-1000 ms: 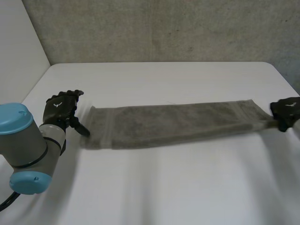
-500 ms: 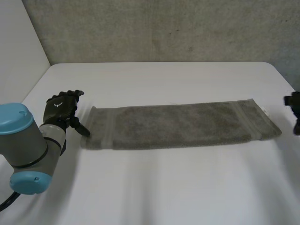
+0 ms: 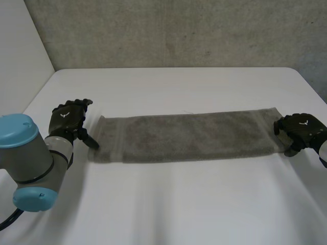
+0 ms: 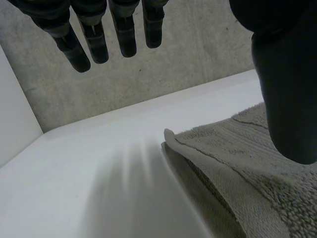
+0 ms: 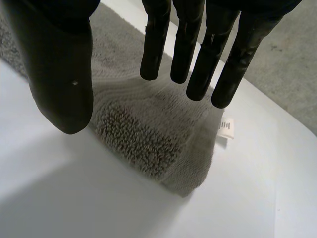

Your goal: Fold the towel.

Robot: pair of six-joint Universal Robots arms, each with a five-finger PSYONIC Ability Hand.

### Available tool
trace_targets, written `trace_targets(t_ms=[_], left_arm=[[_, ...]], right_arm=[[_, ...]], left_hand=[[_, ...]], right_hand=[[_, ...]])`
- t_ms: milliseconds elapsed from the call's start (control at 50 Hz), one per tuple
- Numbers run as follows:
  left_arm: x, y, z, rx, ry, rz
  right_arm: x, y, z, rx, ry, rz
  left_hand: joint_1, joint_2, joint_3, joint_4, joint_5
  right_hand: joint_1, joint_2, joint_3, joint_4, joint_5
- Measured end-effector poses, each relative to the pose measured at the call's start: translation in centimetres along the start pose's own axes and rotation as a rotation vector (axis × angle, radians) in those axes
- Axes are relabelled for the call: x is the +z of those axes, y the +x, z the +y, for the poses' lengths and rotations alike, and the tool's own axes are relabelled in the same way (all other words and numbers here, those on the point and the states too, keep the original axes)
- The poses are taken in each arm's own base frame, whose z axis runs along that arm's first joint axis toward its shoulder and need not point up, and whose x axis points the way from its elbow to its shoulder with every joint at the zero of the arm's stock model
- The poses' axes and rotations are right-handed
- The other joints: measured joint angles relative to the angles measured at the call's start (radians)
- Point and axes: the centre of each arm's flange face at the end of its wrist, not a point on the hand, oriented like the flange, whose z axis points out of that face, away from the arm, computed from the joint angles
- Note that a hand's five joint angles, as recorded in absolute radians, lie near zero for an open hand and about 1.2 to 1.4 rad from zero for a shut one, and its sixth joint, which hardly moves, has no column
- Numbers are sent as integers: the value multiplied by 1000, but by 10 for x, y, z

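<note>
Grey-brown terry towel (image 3: 189,137), folded into a long narrow strip, lies flat across the middle of the white table (image 3: 179,209), stretched between the two hands. At one short end the robot's black left hand (image 3: 66,120) sits just beside the cloth, on the end of a grey arm joint with a light-blue cap (image 3: 25,158). In the left wrist view its fingers (image 4: 94,37) hang straight and spread over bare table, with the thumb (image 4: 287,89) over the towel's ribbed border, and nothing is pinched between them, so this hand is released. The black right hand (image 3: 301,131) is over the opposite short end. Its fingers (image 5: 198,54) are straight and apart above the cloth and its thumb (image 5: 62,74) is well apart from them near the long edge, grasping nothing. Beyond those fingertips a small white label (image 5: 227,128) sticks out from the towel's corner. A rough grey concrete wall (image 3: 179,30) stands behind the table's far edge
</note>
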Motion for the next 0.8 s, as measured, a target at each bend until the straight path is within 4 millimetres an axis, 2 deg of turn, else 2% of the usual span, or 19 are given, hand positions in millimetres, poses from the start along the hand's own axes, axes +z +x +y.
trace_targets(t_ms=[140,280,520,660,720,800], left_arm=[[1,0,0,0,8,1],[1,0,0,1,9,1],[0,0,0,2,9,1],[0,0,0,2,7,1],[-1,0,0,1,7,0],[-1,0,-2,1,11,0]], right_arm=[[5,1,9,-16,-38,28],[9,5,15,-60,-60,65],[8,8,16,-62,-51,86],[5,12,11,-69,-41,100],[3,19,7,-78,-36,122],[-3,42,1,-99,-29,185]], left_hand=[[0,0,0,0,0],[-1,0,0,0,0],[-2,0,0,0,0],[-2,0,0,0,0],[-2,0,0,0,0],[-2,0,0,0,0]], right_hand=[[123,131,124,115,114],[641,666,655,663,663],[662,670,691,697,690],[665,670,691,697,690],[667,670,691,697,690],[667,670,691,697,690]])
